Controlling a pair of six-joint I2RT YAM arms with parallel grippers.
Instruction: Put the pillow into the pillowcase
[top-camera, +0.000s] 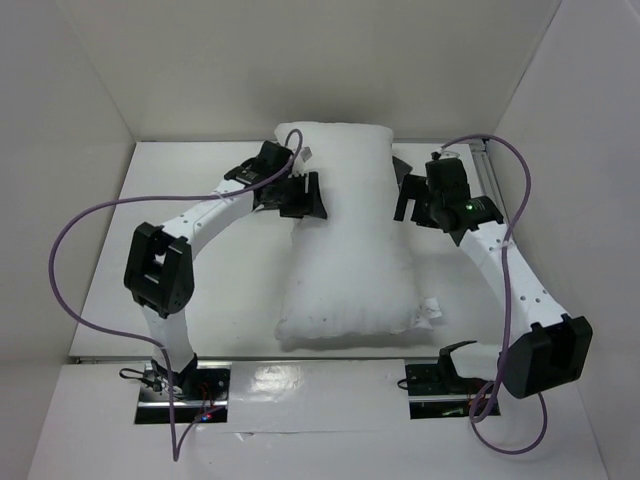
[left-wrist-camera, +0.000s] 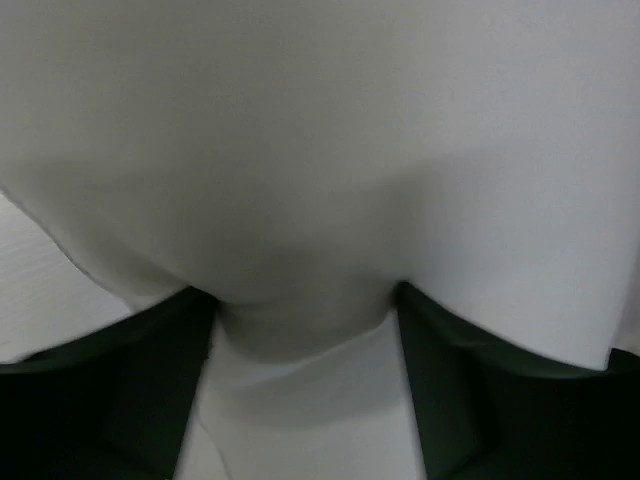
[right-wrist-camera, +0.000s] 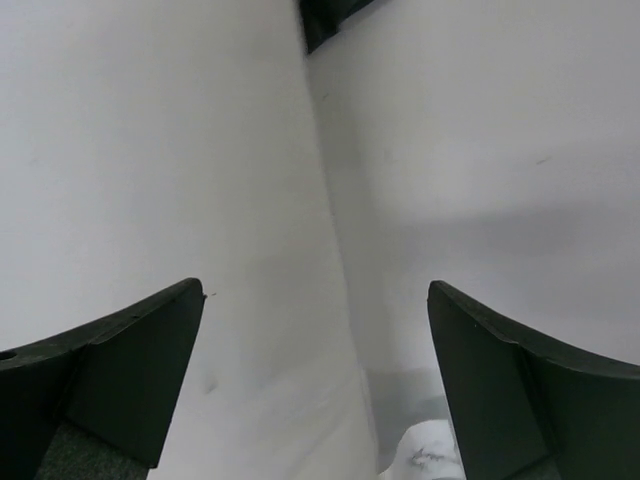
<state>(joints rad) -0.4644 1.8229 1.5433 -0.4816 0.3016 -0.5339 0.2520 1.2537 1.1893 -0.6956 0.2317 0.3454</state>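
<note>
The white pillow (top-camera: 345, 240) lies lengthwise in the middle of the table, with a small tag (top-camera: 430, 310) at its near right corner. The pillowcase is out of view. My left gripper (top-camera: 303, 196) is at the pillow's far left edge. In the left wrist view the pillow (left-wrist-camera: 320, 150) fills the frame, and my left gripper (left-wrist-camera: 305, 300) is closing on a bulging fold of it. My right gripper (top-camera: 408, 200) is open beside the pillow's far right edge. In its wrist view my right gripper (right-wrist-camera: 315, 300) holds nothing, with only plain white surfaces ahead.
White walls enclose the table (top-camera: 200, 170) at the back and on both sides. A metal rail (top-camera: 492, 175) runs along the right wall. Purple cables loop from both arms. Both arm bases stand at the near edge.
</note>
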